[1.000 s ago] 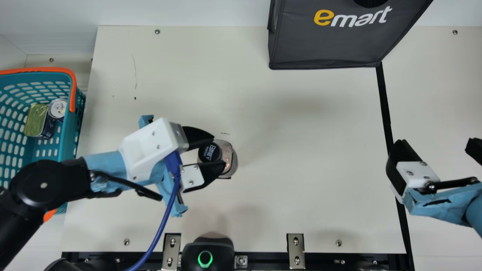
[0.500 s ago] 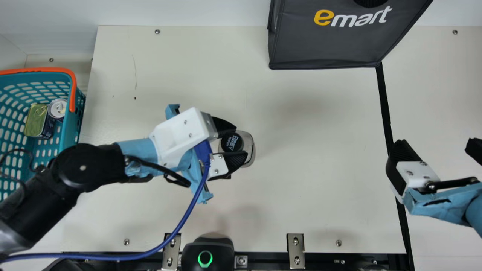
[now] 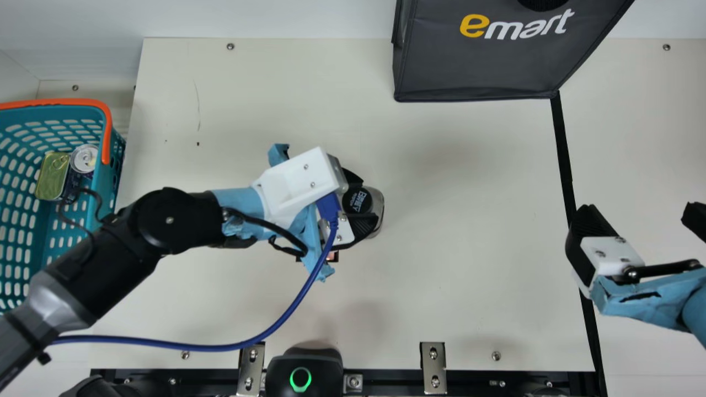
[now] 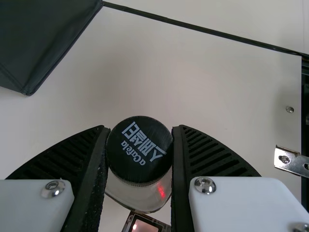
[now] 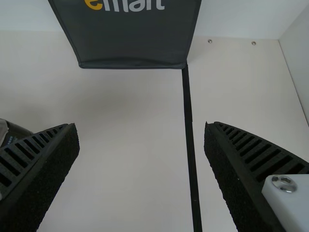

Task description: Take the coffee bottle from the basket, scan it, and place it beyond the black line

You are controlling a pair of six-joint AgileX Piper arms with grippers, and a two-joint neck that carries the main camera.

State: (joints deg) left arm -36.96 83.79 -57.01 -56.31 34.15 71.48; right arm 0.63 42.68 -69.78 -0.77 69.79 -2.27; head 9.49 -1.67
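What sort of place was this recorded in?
Most likely a mock store checkout built for robot work: a shopping basket with cans in it, a dark shopping bag, and what looks like a scanner with a lit green ring.

One basket [image 3: 101, 193], with two cans [image 3: 53, 177] inside it (one squarish, one round). To the basket's right in the main view: one bottle [image 3: 358, 201], and farther from it, one bag [image 3: 480, 66] and one black line [image 3: 566, 165].

Just left of the black line [image 3: 563, 160], the table [image 3: 469, 220] lies open. A bag [image 3: 474, 66] blocks the line's far end, the right gripper [image 3: 640, 212] its middle.
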